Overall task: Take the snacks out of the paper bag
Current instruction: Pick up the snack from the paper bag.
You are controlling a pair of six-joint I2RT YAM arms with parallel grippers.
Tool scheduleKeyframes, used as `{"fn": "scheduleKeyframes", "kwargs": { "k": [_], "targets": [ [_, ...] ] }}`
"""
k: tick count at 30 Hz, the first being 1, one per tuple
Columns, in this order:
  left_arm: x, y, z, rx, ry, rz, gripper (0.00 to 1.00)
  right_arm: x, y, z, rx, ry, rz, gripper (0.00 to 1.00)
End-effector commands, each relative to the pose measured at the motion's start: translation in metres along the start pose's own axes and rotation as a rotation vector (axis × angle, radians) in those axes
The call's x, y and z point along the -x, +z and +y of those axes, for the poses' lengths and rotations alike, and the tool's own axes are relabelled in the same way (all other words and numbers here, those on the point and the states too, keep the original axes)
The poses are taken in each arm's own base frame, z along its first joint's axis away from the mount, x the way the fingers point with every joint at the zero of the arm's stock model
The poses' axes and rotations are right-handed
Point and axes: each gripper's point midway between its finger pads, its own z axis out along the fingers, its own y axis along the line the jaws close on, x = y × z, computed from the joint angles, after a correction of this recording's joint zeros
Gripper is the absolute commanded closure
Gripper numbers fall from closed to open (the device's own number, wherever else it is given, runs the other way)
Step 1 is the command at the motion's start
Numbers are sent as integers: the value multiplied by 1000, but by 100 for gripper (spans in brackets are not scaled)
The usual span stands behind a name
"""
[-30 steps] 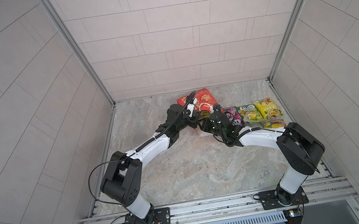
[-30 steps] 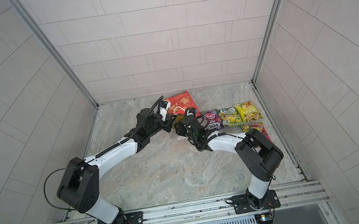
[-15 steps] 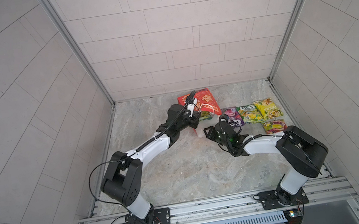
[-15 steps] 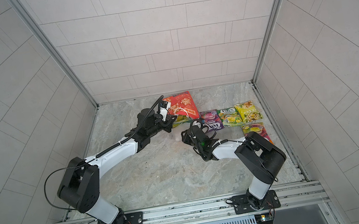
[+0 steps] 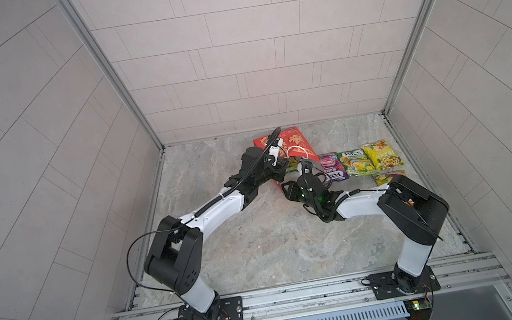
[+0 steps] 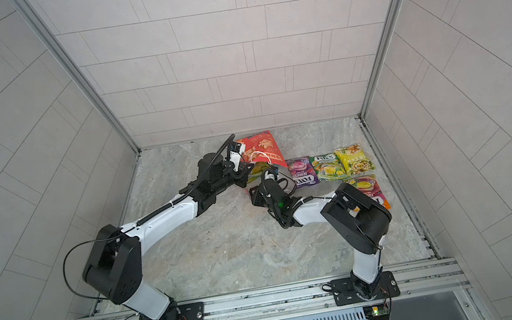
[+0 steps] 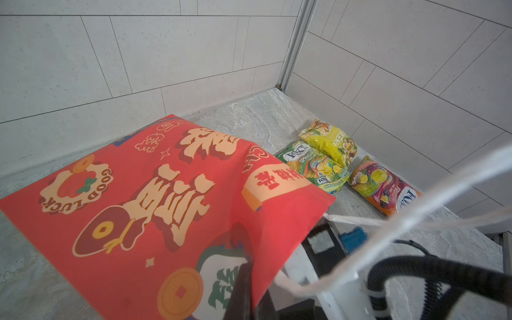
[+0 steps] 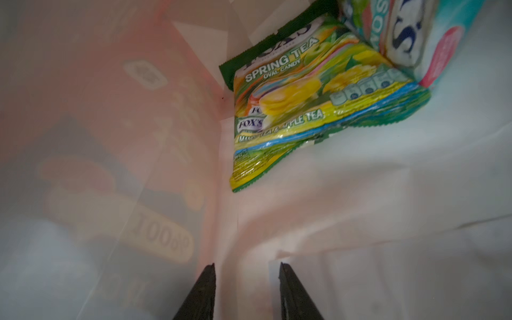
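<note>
The red paper bag (image 5: 294,146) (image 6: 261,148) lies tilted at the back of the table, its mouth toward the front. My left gripper (image 7: 249,293) (image 5: 279,164) is shut on the bag's upper rim and holds the mouth up. My right gripper (image 8: 246,267) (image 5: 302,173) is open inside the mouth, nothing between its fingers. In the right wrist view a green Spring Tea snack (image 8: 304,102) and a teal snack (image 8: 415,36) lie deep in the white interior. On the table to the right of the bag lie purple (image 5: 331,168), green (image 5: 354,161), yellow (image 5: 381,154) and red-orange (image 6: 369,188) snacks.
White cord handles (image 7: 415,210) hang across the left wrist view. The tiled back wall (image 5: 256,99) stands just behind the bag, and the right wall (image 5: 434,141) is close beside the laid-out packets. The marble table (image 5: 260,242) stretches toward the front rail.
My right arm pulled back and lower from the bag mouth, then shifted slightly left at the mouth; its jaws narrowed a little. My left gripper kept its hold on the bag.
</note>
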Motion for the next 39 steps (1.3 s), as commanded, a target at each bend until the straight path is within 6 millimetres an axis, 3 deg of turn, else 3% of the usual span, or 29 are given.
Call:
{"fn": "scheduleKeyframes", "kwargs": {
  "k": [1, 7, 12, 34, 39],
  "targets": [
    [11, -3, -9, -24, 14, -14, 100, 24, -1, 6, 39, 51, -59, 61],
    [13, -4, -9, -22, 23, -17, 100, 31, 2, -15, -32, 96, -111, 60],
    [11, -4, -12, -42, 26, -10, 100, 38, 23, -25, -21, 177, -116, 59],
    [6, 0, -21, -86, 48, 7, 100, 66, 60, -46, -72, 394, -230, 50],
    [7, -5, -18, -59, 65, 0, 100, 62, 68, -51, -73, 435, -219, 64]
  ]
}}
